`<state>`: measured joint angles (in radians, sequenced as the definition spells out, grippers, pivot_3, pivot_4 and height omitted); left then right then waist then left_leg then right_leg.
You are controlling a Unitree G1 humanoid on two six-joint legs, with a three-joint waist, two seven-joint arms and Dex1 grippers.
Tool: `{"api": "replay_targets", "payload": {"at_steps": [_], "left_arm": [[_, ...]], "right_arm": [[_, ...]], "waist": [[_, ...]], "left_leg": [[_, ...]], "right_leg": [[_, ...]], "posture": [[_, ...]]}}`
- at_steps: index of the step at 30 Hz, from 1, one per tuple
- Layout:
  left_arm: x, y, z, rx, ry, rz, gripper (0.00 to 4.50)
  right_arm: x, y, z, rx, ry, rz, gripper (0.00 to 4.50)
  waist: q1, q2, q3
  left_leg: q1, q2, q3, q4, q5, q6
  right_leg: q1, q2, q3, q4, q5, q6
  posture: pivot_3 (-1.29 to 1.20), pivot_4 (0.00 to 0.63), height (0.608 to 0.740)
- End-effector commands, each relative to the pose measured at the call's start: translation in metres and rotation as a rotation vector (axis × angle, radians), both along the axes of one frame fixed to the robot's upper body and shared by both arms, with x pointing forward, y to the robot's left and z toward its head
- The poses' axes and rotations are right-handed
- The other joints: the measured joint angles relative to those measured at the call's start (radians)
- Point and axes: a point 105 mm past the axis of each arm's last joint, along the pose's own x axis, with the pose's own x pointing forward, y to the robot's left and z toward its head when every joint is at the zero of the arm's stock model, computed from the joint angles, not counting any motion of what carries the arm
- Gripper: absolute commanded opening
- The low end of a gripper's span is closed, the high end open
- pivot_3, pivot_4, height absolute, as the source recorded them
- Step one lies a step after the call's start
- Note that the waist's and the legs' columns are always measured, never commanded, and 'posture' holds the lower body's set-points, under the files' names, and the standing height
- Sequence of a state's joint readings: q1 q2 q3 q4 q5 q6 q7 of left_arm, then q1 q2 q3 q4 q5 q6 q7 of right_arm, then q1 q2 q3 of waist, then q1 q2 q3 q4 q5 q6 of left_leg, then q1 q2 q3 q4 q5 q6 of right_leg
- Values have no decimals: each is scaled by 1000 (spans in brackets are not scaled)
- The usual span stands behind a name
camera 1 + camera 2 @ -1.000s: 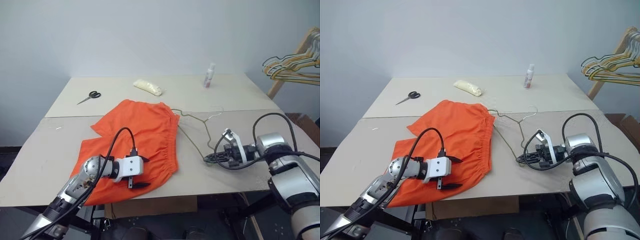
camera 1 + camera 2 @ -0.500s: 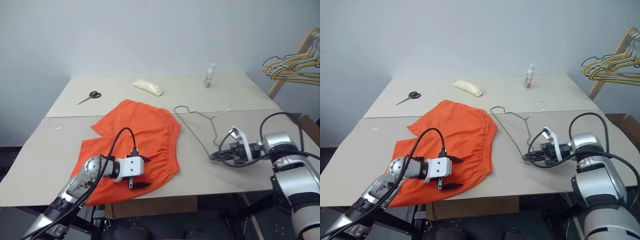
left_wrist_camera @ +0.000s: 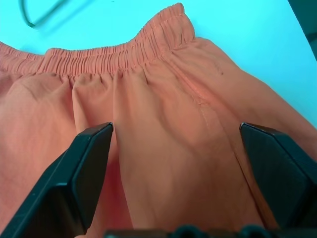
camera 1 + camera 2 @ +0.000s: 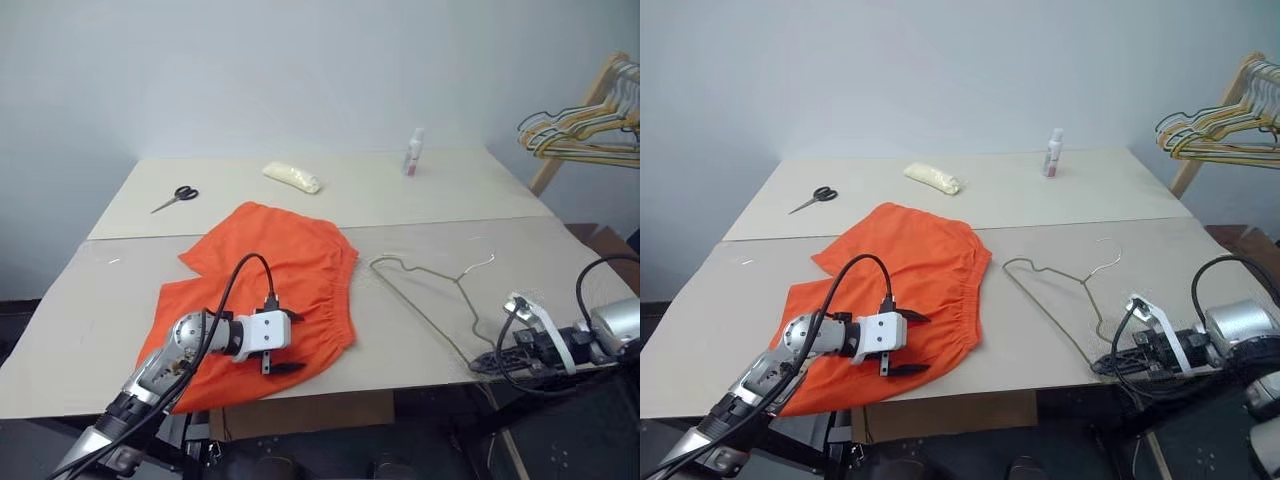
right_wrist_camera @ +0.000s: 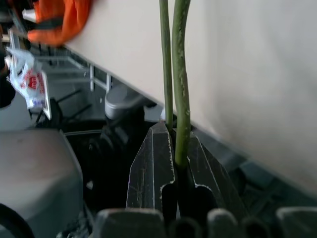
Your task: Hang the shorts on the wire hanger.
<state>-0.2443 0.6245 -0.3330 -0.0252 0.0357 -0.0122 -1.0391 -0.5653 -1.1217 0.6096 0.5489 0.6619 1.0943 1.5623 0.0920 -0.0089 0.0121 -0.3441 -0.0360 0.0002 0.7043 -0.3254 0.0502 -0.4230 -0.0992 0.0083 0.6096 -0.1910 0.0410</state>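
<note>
Right tool (image 4: 1102, 366) clamping wire hanger (image 4: 1060, 300), beige table (image 4: 1060, 205), white wall (image 4: 940, 70)

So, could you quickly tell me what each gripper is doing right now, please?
Left gripper: open, fingers spread over the orange shorts, holding nothing.
Right gripper: shut on the wire hanger at the table's near edge.

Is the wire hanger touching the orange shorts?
Apart. In the right eye view, bare table shows between the wire hanger and the waistband edge of the shorts. The right gripper pinches the hanger's corner.
</note>
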Motion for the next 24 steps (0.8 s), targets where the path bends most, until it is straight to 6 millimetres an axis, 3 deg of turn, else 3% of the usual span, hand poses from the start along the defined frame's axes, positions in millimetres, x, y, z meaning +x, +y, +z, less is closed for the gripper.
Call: {"api": "replay_targets", "payload": {"at_steps": [1, 8, 18, 24], "left_arm": [[6, 3, 14, -18, -51, 5, 4454], [6, 2, 14, -20, -54, 5, 4454], [5, 3, 13, -15, -52, 6, 4454], [4, 3, 13, -15, -52, 3, 4454]], "right_arm": [[-6, 16, 8, 107, 24, 62, 0], [-12, 31, 7, 162, 51, 115, 0], [10, 25, 16, 193, -18, 26, 0], [6, 31, 18, 207, -16, 61, 0]], "waist": [[1, 0, 0], [9, 0, 0], [19, 0, 0], [28, 0, 0]], "left_leg": [[0, 0, 0, 0, 0, 0], [-2, 0, 0, 1, 0, 1], [-2, 0, 0, 1, -1, 1], [-2, 0, 0, 1, -1, 1]], "right_leg": [[0, 0, 0, 0, 0, 0], [-1, 0, 0, 0, 0, 0], [-1, 0, -1, -1, 0, 0], [-1, 0, -1, -1, 0, 0]], "posture": [[129, 0, 740], [135, 0, 740], [139, 0, 740], [142, 0, 740]]}}
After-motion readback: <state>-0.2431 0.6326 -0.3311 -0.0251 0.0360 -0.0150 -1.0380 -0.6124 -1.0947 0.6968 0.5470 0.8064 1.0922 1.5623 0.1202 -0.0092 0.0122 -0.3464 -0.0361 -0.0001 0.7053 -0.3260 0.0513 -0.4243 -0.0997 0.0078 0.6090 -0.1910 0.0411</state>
